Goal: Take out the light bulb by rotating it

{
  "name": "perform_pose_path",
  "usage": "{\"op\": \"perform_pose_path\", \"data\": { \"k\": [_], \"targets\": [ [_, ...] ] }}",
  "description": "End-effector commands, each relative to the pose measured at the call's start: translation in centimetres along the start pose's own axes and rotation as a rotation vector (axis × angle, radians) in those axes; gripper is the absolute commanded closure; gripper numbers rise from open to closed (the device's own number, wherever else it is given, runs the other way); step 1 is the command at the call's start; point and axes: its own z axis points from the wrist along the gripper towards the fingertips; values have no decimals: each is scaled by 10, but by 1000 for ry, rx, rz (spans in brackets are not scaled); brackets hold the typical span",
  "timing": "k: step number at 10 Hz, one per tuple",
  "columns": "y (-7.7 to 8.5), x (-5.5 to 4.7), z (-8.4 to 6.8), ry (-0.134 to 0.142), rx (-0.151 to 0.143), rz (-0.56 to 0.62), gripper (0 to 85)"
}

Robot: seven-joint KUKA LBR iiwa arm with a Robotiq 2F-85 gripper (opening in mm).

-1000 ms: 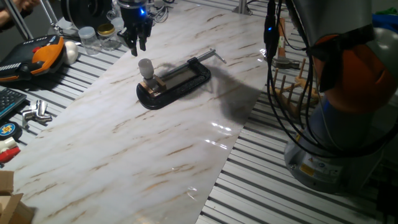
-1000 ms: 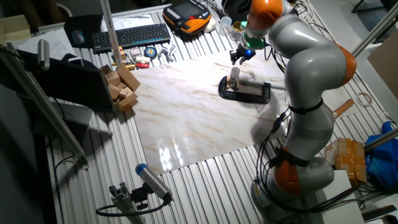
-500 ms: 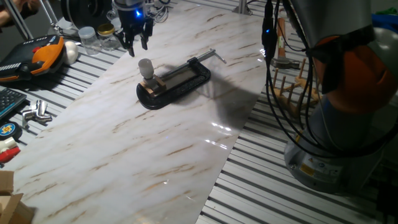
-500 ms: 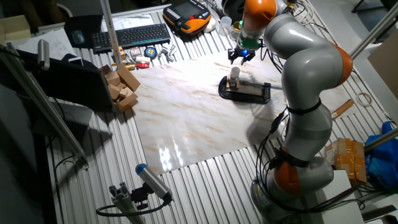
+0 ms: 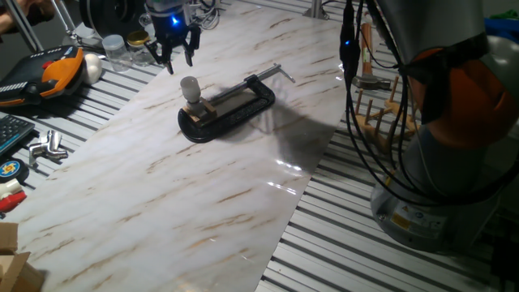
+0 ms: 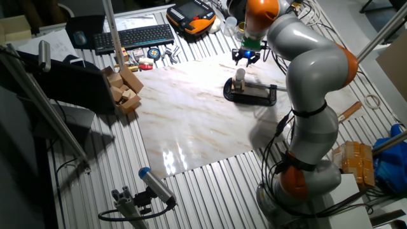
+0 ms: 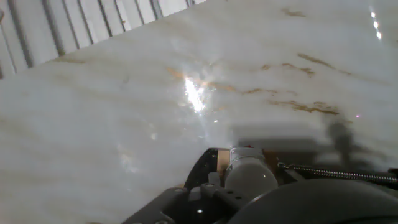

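Note:
The small frosted-white light bulb (image 5: 190, 87) stands upright in a wooden holder clamped in the black C-clamp (image 5: 235, 108) on the marble board. My gripper (image 5: 178, 61) hangs above and behind-left of the bulb, apart from it, with its fingers spread and nothing in them. In the other fixed view the gripper (image 6: 245, 58) is above and beyond the bulb (image 6: 240, 74) and the clamp (image 6: 253, 95). The hand view shows the bulb (image 7: 250, 176) at the bottom edge, with the clamp's screw (image 7: 339, 172) to its right.
Clear glass jars (image 5: 122, 50), a white egg-shaped object (image 5: 94, 67) and an orange-black pendant (image 5: 53, 75) lie at the back left. Metal parts (image 5: 47, 148) lie on the slats at the left. A wooden rack (image 5: 379, 109) stands to the right. Wooden blocks (image 6: 124, 89) sit by the board.
My gripper has turned a little and opened wider. The bulb and the clamp have not moved.

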Motion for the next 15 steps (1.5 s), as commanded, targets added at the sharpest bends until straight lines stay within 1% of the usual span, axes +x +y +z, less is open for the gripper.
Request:
{"op": "perform_pose_path", "data": {
  "k": [1,2,3,4,5,6,8,10,12,14,15],
  "targets": [
    [0,0,0,-44,56,1875,340],
    [0,-1,0,-52,10,1932,340],
    [0,-1,0,-45,13,1970,340],
    [0,-1,0,-43,45,2001,340],
    [0,-1,0,-33,76,2008,340],
    [0,-1,1,-29,89,2004,340],
    [-1,-1,1,-34,87,1998,340],
    [0,-1,1,-39,87,2027,340],
    [0,-1,1,-42,96,2050,340],
    [0,-1,1,-42,98,2037,340],
    [0,0,1,-40,101,2013,340]
  ]
}}
